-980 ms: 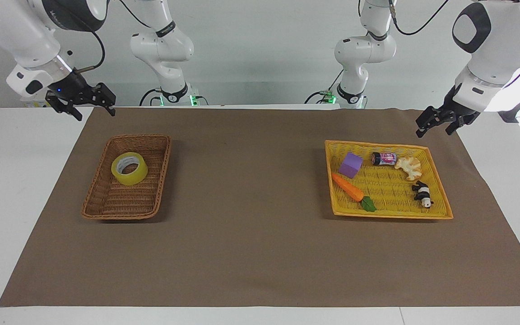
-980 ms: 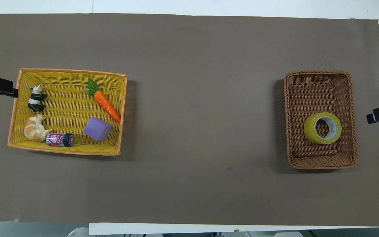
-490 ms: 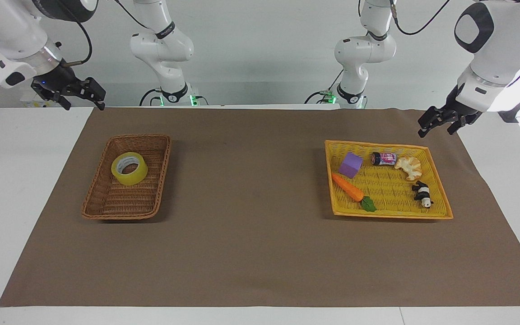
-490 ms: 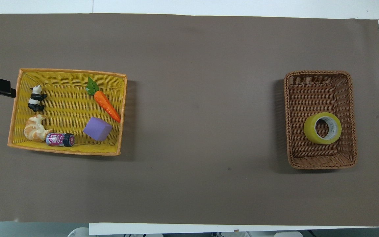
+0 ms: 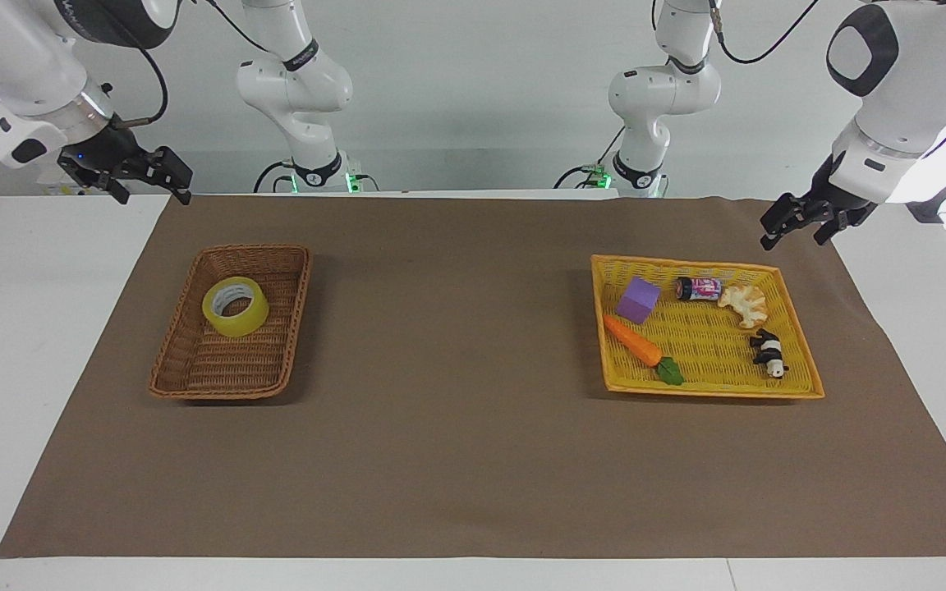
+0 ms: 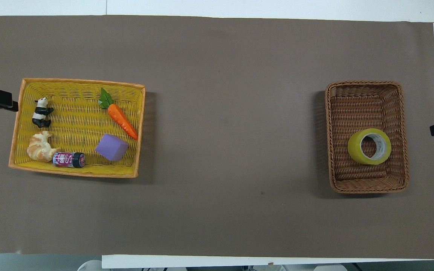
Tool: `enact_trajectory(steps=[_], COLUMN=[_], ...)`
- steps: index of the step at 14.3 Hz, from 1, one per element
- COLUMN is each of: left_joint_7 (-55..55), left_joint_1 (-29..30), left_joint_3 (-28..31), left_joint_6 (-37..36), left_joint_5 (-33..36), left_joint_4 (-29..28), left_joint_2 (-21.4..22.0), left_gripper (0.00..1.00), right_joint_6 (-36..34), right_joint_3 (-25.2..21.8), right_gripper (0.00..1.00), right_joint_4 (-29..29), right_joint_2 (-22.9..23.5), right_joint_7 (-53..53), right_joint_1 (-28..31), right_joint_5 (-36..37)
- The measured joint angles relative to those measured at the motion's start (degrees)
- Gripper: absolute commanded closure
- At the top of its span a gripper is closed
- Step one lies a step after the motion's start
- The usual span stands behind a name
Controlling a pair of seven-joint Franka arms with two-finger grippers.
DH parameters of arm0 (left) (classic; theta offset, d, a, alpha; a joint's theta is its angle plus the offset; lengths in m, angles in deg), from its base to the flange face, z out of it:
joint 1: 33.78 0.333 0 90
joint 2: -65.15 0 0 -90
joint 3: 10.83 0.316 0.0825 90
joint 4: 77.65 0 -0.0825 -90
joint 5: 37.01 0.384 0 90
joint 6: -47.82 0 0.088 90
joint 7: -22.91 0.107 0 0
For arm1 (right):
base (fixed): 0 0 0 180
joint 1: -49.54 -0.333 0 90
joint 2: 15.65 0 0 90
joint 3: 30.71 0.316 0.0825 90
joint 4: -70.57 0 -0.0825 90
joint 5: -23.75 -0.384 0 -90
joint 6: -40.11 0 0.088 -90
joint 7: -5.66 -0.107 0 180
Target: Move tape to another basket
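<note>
The tape, a yellow roll with a pale core, lies flat in the brown wicker basket, in the half nearer the robots; from overhead the tape sits toward one side wall of the basket. My right gripper hangs open and empty over the mat's edge at the right arm's end, apart from the basket. My left gripper hangs open and empty over the mat beside the yellow woven tray.
The yellow tray holds a purple block, a carrot, a small can, a croissant and a panda figure. A brown mat covers the table between basket and tray.
My right gripper has drawn back slightly from the basket toward the table's end. The left gripper has barely moved. The tape has stayed put.
</note>
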Motion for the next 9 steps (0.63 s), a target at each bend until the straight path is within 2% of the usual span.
enact_trajectory(steps=[6, 9], left_joint_7=[0.0, 0.0], left_joint_1=[0.0, 0.0], left_joint_3=[0.0, 0.0], left_joint_6=[0.0, 0.0], left_joint_5=[0.0, 0.0], left_joint_4=[0.0, 0.0], left_joint_2=[0.0, 0.0], left_gripper=[0.00, 0.00], right_joint_6=[0.9, 3.4], right_joint_3=[0.4, 0.5], right_gripper=[0.00, 0.00], right_joint_4=[-0.4, -0.4], right_joint_2=[0.2, 0.3], right_joint_7=[0.0, 0.0], right_joint_1=[-0.2, -0.2], right_joint_5=[0.6, 0.7])
